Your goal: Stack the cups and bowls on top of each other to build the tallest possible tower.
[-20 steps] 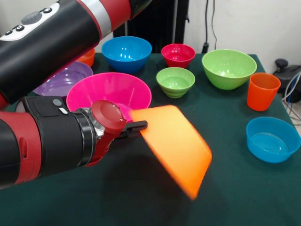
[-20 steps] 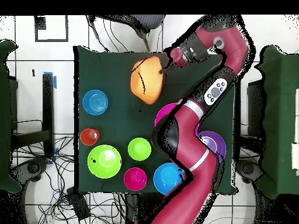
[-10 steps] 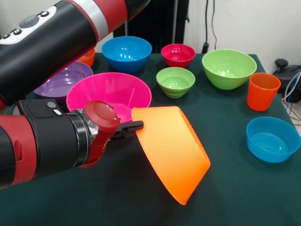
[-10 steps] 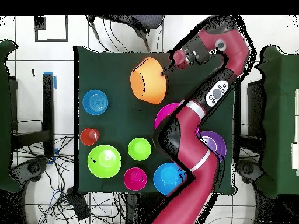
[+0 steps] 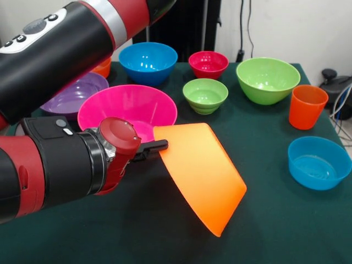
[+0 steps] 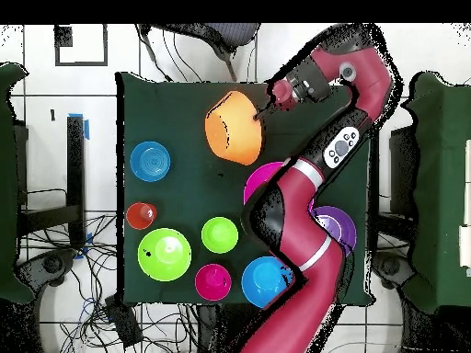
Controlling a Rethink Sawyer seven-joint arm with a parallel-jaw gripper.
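My gripper [image 5: 158,147] [image 6: 264,108] is shut on the rim of the large orange bowl [image 5: 201,176] [image 6: 235,129], which hangs tipped on its side above the green tabletop. Just behind it stands the large pink bowl [image 5: 127,107] [image 6: 260,177]. The orange cup [image 5: 307,105] [image 6: 141,215] is upright at the right. Around stand a purple bowl [image 5: 74,93] [image 6: 337,226], a blue bowl [image 5: 147,60] [image 6: 264,280], a red bowl [image 5: 208,63] [image 6: 212,281], a small green bowl [image 5: 205,93] [image 6: 220,234], a bigger green bowl [image 5: 268,78] [image 6: 164,255] and a small blue bowl [image 5: 319,162] [image 6: 150,161].
A small orange bowl [image 5: 102,66] peeks out behind the arm's black link [image 5: 55,49]. The arm [image 6: 294,216] crosses over the pink and purple bowls in the overhead view. Cables lie on the floor beyond the table's edges.
The orange bowl was swinging and blurred a second ago; it now hangs still in the gripper, turned a little. The wrist shifted only slightly.
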